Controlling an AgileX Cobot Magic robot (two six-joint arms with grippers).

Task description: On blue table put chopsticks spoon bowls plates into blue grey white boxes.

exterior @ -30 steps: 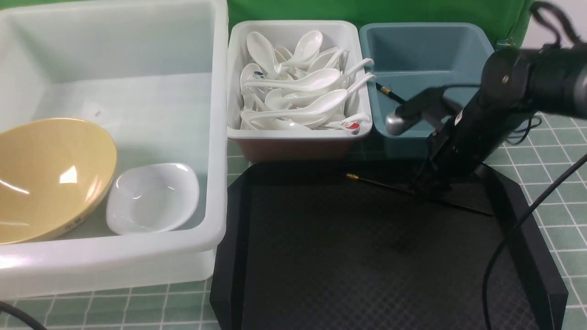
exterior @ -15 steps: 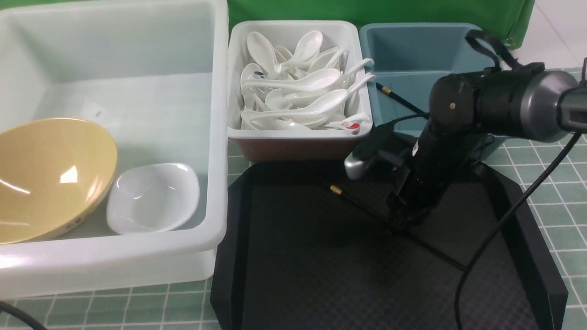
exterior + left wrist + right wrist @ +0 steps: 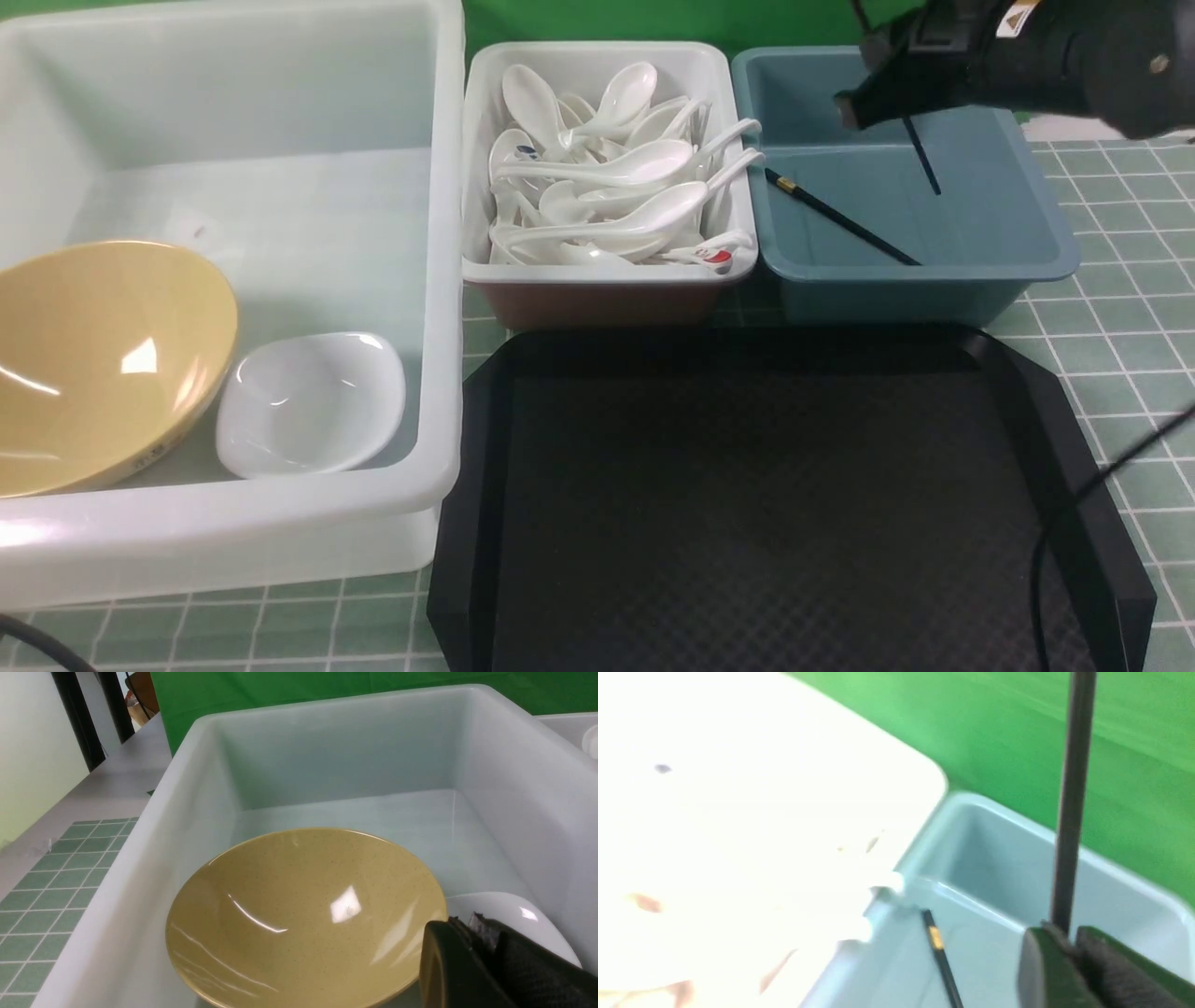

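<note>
My right gripper (image 3: 898, 105) is shut on one black chopstick (image 3: 921, 157), which hangs down over the blue-grey box (image 3: 1036, 201). In the right wrist view the gripper (image 3: 1066, 933) pinches this stick (image 3: 1071, 802). The other chopstick (image 3: 840, 219), with a gold band, lies inside that box and also shows in the right wrist view (image 3: 941, 956). The yellow bowl (image 3: 93, 364) and the white dish (image 3: 313, 401) sit in the large translucent white box (image 3: 439, 233). The small white box (image 3: 597, 280) holds several white spoons (image 3: 616, 196). My left gripper (image 3: 472, 926) is shut and empty, short of the bowl (image 3: 303, 914) and the dish (image 3: 523, 914).
A black diamond-textured tray (image 3: 747, 504) with a raised rim lies in front of the two smaller boxes. The pale green tiled table (image 3: 1111, 317) shows to the right. A green backdrop stands behind the boxes. A black cable (image 3: 1074, 523) crosses the tray's right edge.
My right gripper has lifted the chopstick off the black tray and carried it up and back, over the blue-grey box. The stick now hangs nearly upright.
</note>
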